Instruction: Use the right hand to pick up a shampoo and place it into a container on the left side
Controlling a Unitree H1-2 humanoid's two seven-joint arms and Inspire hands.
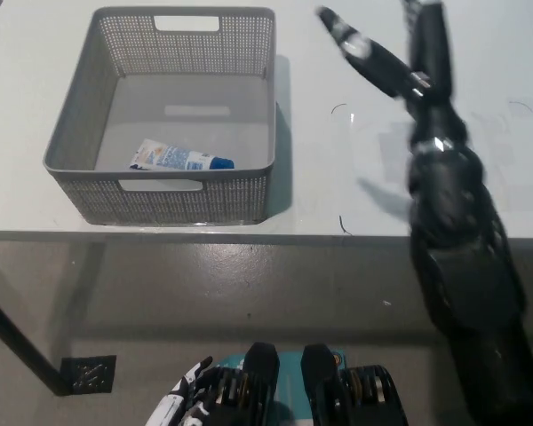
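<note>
A white and blue shampoo tube [179, 159] lies on its side on the floor of the grey mesh basket [80, 133], near its front wall. My black right hand [393, 55] hovers over the white table to the right of the basket, blurred by motion, with its fingers spread apart and nothing in it. My white left hand [182, 404] rests low at the bottom left edge of the picture, below the table; only part of it shows.
The white table [338, 151] carries the basket at its left. A dull rectangular patch [480, 160] marks the table surface at the right. The table's front edge [249, 235] runs across the middle of the picture.
</note>
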